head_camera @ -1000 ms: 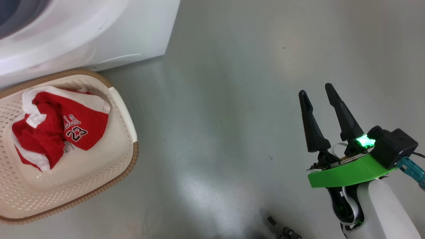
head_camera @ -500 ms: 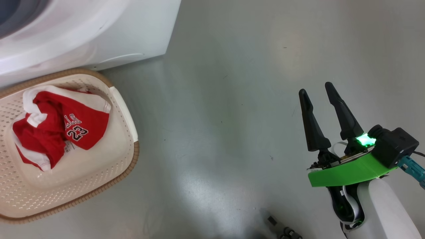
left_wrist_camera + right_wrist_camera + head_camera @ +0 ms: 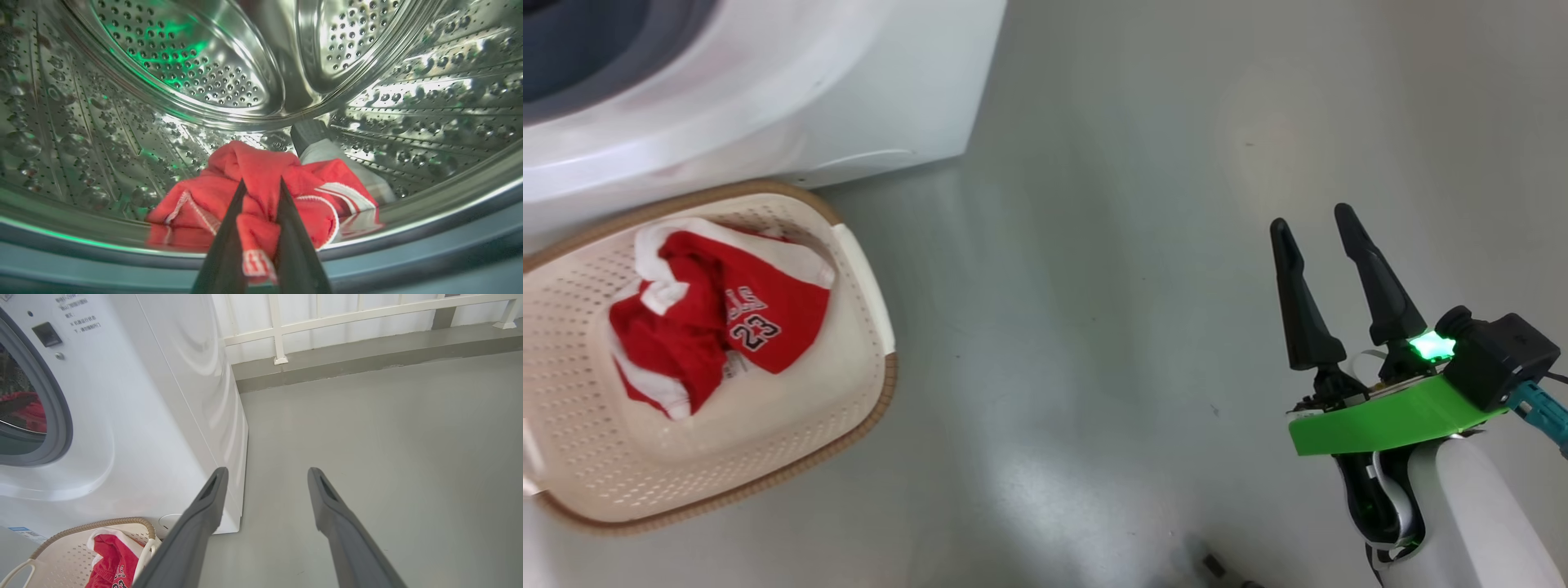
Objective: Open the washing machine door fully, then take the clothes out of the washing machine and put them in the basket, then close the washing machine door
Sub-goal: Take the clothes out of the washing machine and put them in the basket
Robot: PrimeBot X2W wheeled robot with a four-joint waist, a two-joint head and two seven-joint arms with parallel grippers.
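Head camera panned since the prior frame: basket [image 3: 890,380] and washing machine [image 3: 890,82] sat further right in view. Right hand [image 3: 1310,216] hung over the floor [image 3: 1094,286], fingers spread, holding nothing. Left hand [image 3: 262,181] was inside the drum [image 3: 196,61], pinched on a red garment [image 3: 253,163]. Number 23 jersey [image 3: 776,314] lay in the basket.

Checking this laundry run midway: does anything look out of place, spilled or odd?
Nothing spilled or damaged. The jersey lies in the basket, but a red garment lies in the drum, pinched by the left gripper, so unloading isn't finished.
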